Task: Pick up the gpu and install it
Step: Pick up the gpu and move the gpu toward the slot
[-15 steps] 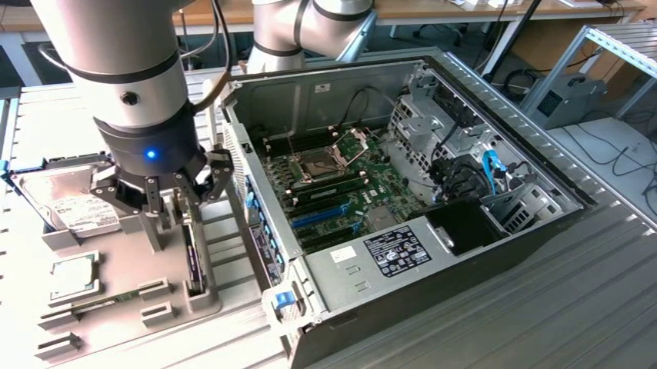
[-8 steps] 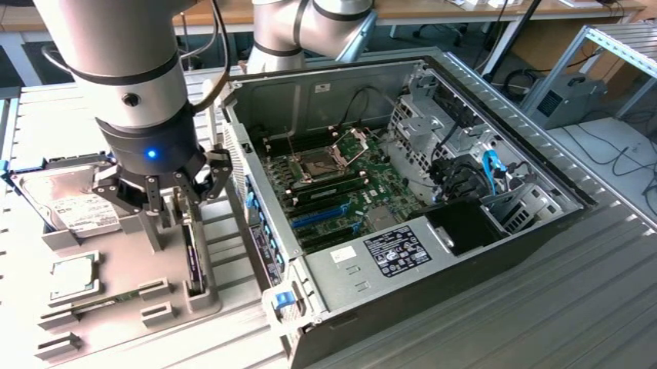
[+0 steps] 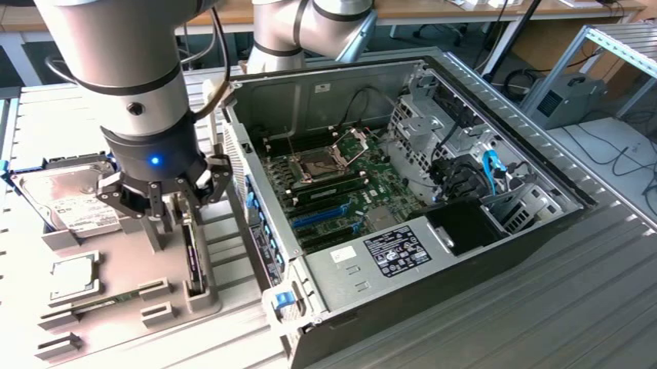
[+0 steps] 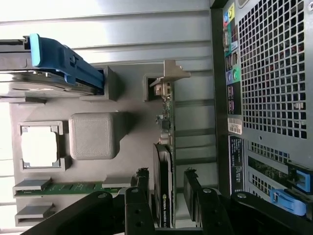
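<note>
Pincer (image 3: 172,223) (image 4: 166,183) hangs open over the gpu (image 3: 193,257) (image 4: 166,127), one finger (image 4: 143,182) on each side of the card and neither pressed against it. It stands on edge in a slot of the gray holder (image 3: 200,296) (image 4: 127,98), just beside the open case (image 3: 308,92) (image 4: 274,73). A hard drive (image 3: 72,204) sits on the card's far side from the case.

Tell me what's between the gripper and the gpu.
Nothing: in the wrist view the open gripper straddles the gpu, upright in its gray holder, a bare gap on each side.
</note>
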Robot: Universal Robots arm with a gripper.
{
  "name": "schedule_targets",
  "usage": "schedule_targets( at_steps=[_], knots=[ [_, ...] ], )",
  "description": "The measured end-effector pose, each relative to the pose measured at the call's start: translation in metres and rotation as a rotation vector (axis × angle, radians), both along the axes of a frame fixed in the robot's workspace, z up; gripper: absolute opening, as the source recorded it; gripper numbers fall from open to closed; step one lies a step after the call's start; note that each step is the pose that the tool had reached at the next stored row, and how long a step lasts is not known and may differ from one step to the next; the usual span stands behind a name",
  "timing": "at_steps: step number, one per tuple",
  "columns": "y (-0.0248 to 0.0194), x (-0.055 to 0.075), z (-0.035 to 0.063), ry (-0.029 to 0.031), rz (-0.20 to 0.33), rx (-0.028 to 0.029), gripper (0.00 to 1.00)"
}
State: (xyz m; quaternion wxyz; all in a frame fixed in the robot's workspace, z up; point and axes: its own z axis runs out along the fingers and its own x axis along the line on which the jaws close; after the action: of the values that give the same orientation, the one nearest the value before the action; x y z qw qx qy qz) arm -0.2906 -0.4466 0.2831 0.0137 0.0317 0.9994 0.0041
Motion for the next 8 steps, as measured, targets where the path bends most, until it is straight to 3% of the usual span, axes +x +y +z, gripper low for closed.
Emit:
schedule_targets(
  at_steps=[8],
  knots=[
    [0.0019, 0.0, -0.0153, 0.0, 0.0, -0.002, 0.42]
  ],
)
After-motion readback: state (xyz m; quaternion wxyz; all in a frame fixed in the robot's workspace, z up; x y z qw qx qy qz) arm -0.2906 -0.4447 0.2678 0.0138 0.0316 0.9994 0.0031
